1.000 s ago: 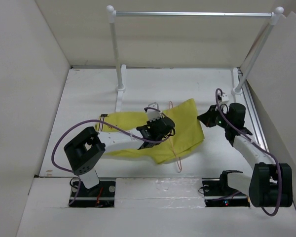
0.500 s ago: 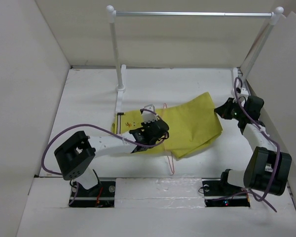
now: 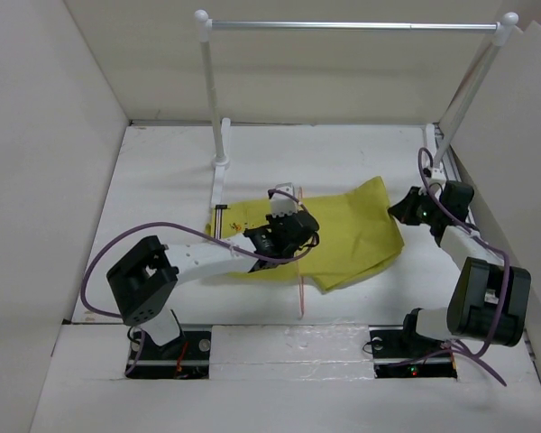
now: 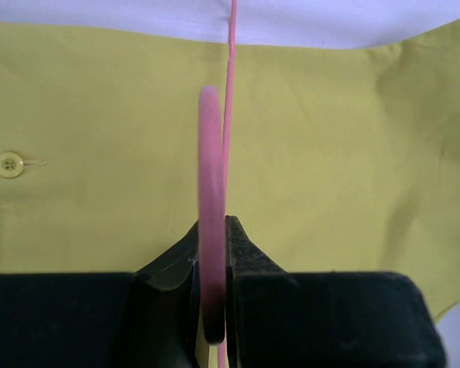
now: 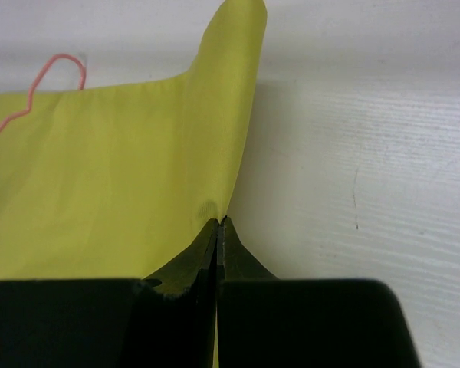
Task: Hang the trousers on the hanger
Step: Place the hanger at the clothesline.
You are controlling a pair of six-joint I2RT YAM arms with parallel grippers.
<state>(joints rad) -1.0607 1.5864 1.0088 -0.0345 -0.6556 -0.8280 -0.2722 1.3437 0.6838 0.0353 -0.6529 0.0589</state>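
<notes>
While the trousers (image 3: 352, 225) lie spread across the middle of the table (image 3: 153, 180), each arm has a grip on something.

Left end: the waistband with its striped trim (image 3: 218, 221) sits just in front of the left foot of the stand (image 3: 212, 90). A yellow button (image 4: 10, 163) shows near that end in the left wrist view.

Mid-left: the left gripper (image 4: 213, 238) is over the cloth, jaws clamped on the hanger (image 4: 211, 153). The pink wire is pinched between both fingers and seen edge-on. The hanger runs across the trousers front to back. One end pokes out past the near edge of the cloth, the other shows at the far edge. Can't tell whether the wire touches the fabric under the gripper.

Right end: the leg end angles toward the back right. The right gripper (image 5: 218, 226) is low at that edge, jaws closed on a pinch of yellow cloth, which bunches up at the fingertips.
</notes>
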